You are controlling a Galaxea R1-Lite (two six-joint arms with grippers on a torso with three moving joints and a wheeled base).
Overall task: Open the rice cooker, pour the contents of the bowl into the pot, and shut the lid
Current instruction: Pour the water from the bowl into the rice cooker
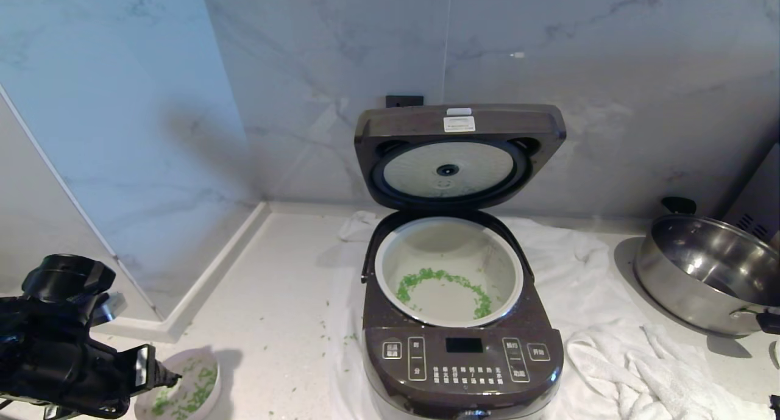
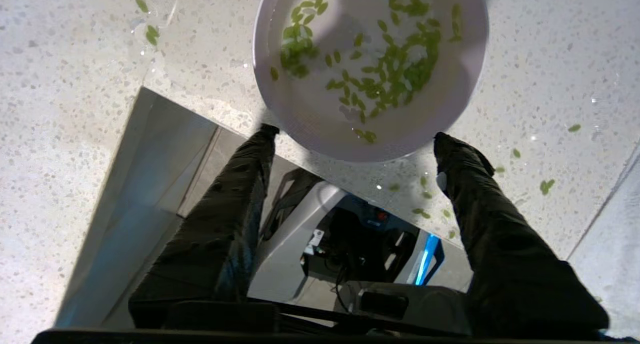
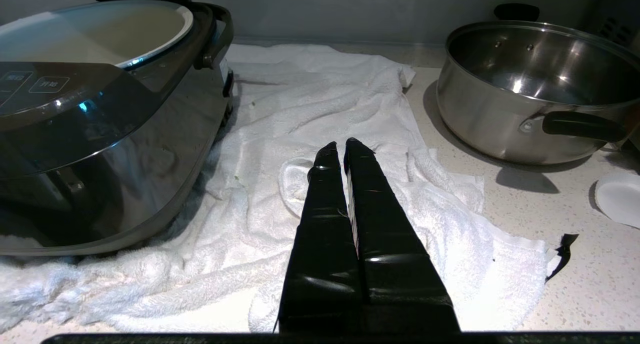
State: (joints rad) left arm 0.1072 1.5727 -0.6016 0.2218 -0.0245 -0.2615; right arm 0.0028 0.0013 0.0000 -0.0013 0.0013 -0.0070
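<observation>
Your left arm sat low at the left edge of the head view, its wrist angled down toward the counter. The left pincer [image 2: 352, 139] had its two dark fingers [image 2: 235, 209] spread wide apart, gripping nothing. Your right pincer [image 3: 344, 147] pointed forward and slightly down, its two fingers pressed flat together with nothing between them; the head view did not catch that arm.

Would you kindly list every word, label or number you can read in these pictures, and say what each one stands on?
Nothing can be quoted with confidence.
Control panel of the rice cooker: white Chinese characters on the buttons, too small to read.
Display: dark, showing nothing.
Lid: white sticker, its print too small to read.
Steel pan, bowl: no text.
</observation>
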